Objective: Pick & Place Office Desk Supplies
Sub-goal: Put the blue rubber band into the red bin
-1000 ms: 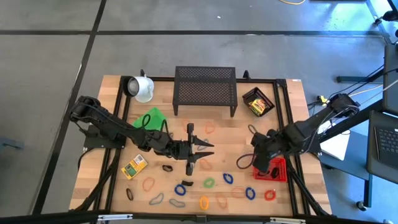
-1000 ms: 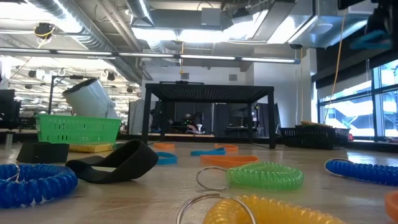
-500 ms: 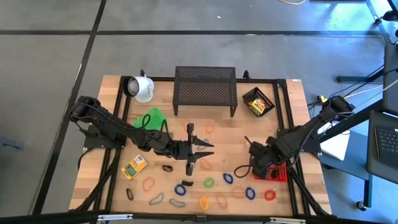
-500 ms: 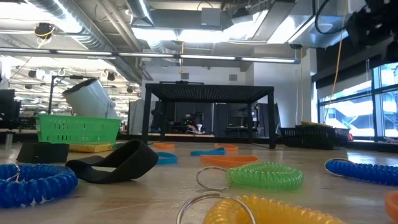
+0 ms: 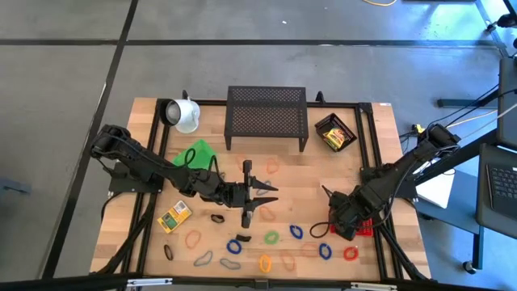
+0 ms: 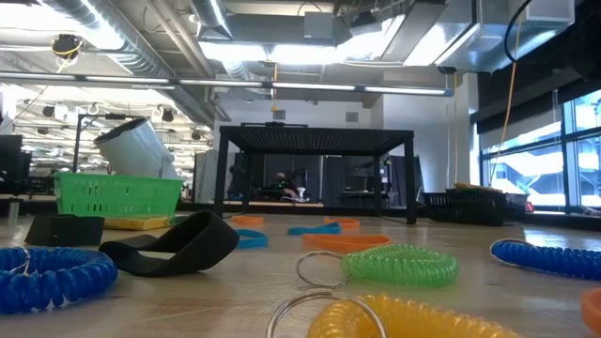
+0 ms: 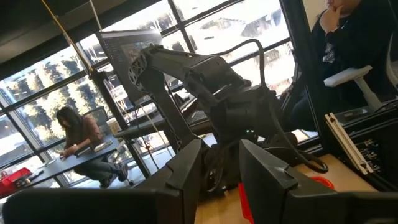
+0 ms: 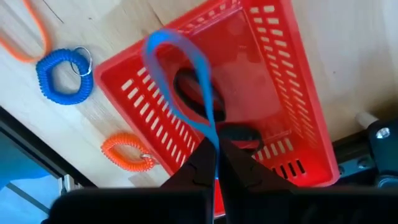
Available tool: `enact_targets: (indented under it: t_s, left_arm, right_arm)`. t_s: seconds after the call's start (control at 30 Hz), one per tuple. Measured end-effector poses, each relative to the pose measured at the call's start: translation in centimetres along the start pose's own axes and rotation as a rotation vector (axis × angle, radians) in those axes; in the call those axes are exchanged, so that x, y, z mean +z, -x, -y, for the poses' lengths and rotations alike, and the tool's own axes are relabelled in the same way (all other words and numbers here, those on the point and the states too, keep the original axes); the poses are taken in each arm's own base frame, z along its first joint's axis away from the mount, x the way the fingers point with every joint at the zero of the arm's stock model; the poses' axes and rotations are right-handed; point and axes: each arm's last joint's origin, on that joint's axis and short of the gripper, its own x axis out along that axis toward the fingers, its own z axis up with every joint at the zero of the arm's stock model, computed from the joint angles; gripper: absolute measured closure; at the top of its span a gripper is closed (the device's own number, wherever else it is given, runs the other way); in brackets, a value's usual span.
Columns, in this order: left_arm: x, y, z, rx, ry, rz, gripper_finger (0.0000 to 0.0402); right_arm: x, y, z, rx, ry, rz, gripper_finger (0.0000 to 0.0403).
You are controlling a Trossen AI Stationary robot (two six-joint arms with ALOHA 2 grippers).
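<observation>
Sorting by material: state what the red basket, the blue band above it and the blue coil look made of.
Red basket: glossy moulded plastic, slotted walls.
Blue band: thin flat loop, likely rubber or silicone, pinched by the right gripper.
Blue coil: springy spiral plastic on a metal ring.

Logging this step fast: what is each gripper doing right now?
Left gripper: open, empty, mid-table.
Right gripper: shut on thin blue loop, over the red basket.

right pincer [image 8: 216, 151]: closed on thin blue flat band loop [image 8: 186, 81] | loop hangs over red slotted plastic basket [image 8: 273, 81] | black loops [image 8: 205, 109] inside basket | blue coil [image 8: 62, 78], orange coil [image 8: 127, 152] beside basket on wooden surface [image 8: 81, 25]
</observation>
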Motion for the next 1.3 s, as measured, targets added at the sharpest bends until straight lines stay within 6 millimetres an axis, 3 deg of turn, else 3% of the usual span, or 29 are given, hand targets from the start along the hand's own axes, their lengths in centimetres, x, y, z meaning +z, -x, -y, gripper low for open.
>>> enact_targets:
  t_s: [0.4, 0.93, 1.1, 1.3]
  left_arm:
    - [0.0, 0.0, 0.0, 0.0, 0.0, 0.0, 0.0302]
    - [0.0, 0.0, 0.0, 0.0, 0.002, 0.0, 0.0302]
    - [0.1, 0.0, 0.1, -0.036, 0.003, 0.017, 0.0303]
    - [0.2, 0.0, 0.3, -0.106, 0.003, 0.05, 0.0303]
  right_arm:
    - [0.0, -1.6, -0.8, -0.075, 0.001, -0.043, 0.0367]
    - [0.1, -2.2, -1.0, -0.097, -0.001, -0.059, 0.0213]
    - [0.0, -1.6, -1.0, -0.074, 0.003, -0.051, 0.0185]
    - [0.0, 0.9, -2.0, 0.003, 0.027, 0.026, 0.019]
